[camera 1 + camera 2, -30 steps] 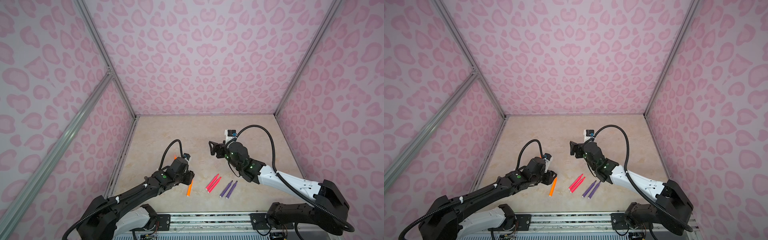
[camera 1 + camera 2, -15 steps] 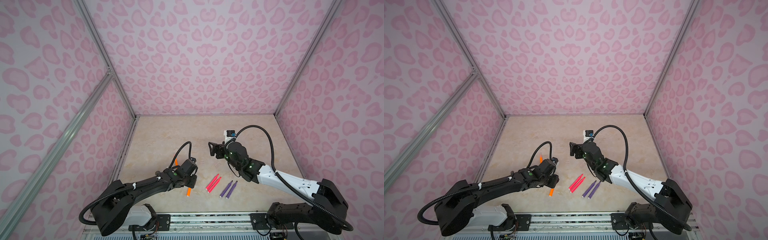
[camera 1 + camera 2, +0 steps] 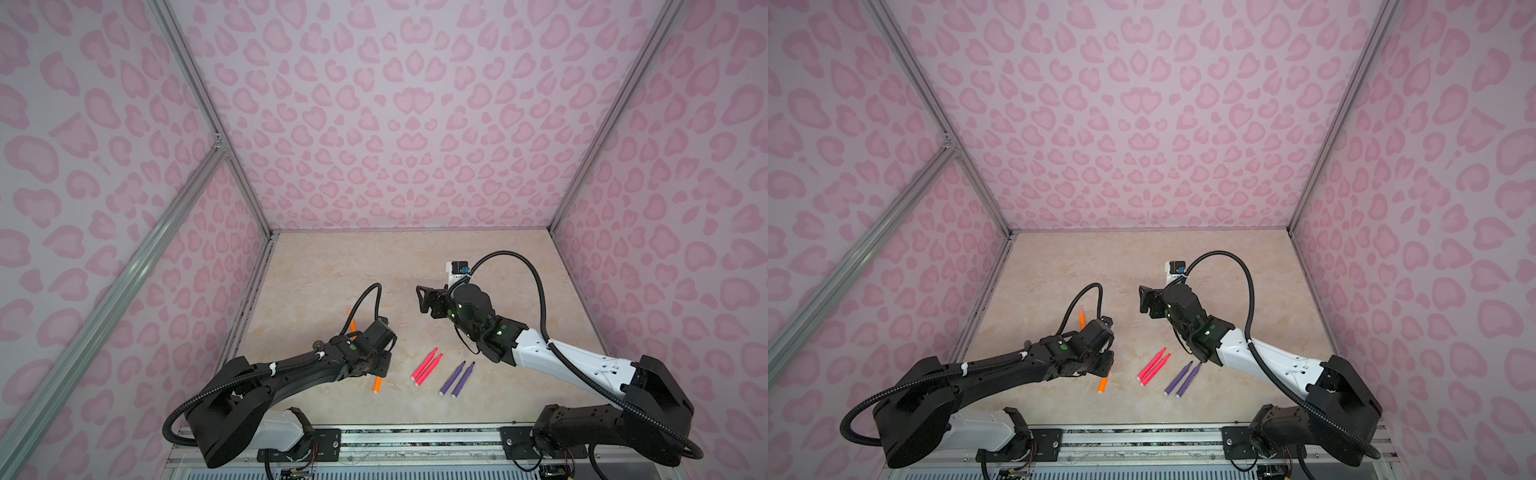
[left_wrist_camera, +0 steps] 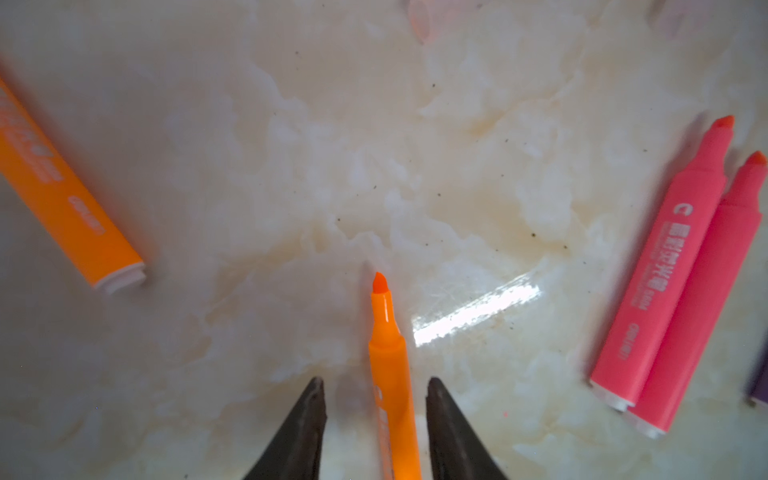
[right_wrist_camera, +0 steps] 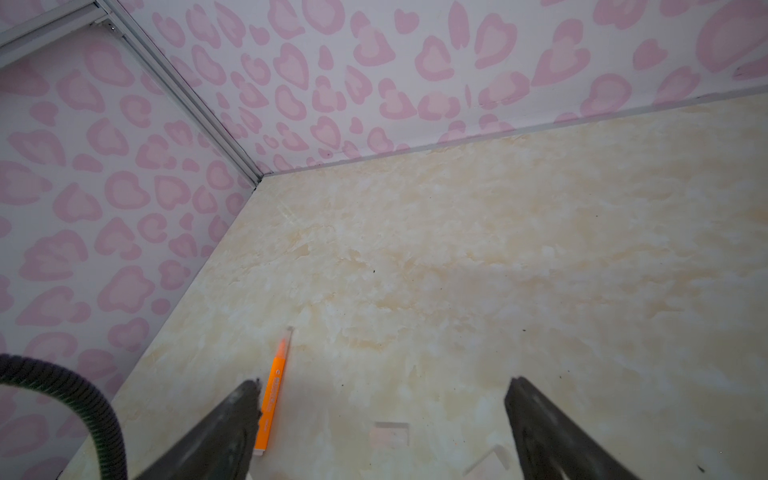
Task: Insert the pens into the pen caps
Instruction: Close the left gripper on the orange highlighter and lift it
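Straddling an orange pen [image 4: 390, 374] on the table [image 4: 374, 145], the left gripper [image 4: 374, 380] stands parted, not clamped, the right gripper [image 5: 384, 380] wide and empty above a clear cap [image 5: 390, 434]; judged: no pen capped, all six outstanding.

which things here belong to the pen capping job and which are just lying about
Job: orange pen, second orange pen, pink-red pens, purple pens, clear pen caps.
Just surroundings: patterned walls, metal frame post.
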Controlling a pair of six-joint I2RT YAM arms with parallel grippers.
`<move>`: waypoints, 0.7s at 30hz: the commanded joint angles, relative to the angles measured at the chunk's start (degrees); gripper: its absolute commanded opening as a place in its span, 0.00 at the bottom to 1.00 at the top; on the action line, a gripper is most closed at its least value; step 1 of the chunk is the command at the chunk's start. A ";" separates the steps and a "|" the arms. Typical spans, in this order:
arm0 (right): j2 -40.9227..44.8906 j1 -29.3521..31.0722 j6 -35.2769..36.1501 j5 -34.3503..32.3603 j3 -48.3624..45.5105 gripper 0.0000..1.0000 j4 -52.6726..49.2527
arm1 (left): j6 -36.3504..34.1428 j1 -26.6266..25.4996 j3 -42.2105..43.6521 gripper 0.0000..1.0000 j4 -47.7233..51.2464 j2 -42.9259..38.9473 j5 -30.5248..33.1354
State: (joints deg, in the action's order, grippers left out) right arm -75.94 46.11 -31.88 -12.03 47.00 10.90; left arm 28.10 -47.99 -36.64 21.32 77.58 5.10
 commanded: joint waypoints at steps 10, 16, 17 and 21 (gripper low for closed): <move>-0.57 0.04 0.27 0.18 0.13 0.93 0.13 | 1.52 -0.10 -0.91 0.42 1.17 4.69 -2.26; -0.13 0.04 0.02 -0.76 -1.17 0.93 1.79 | 1.70 -0.18 -1.60 0.37 1.40 6.21 -1.66; -0.17 0.04 -0.02 -0.75 -0.92 0.93 1.54 | 1.79 -0.18 -1.67 0.37 1.56 6.14 -1.63; -0.08 0.03 0.19 -1.24 -0.92 0.93 1.22 | 2.26 -0.53 -2.06 0.37 3.30 4.81 -0.98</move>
State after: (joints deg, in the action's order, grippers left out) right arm -76.12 46.11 -31.92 -12.05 46.28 11.27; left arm 29.34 -48.31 -38.35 20.05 82.98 4.32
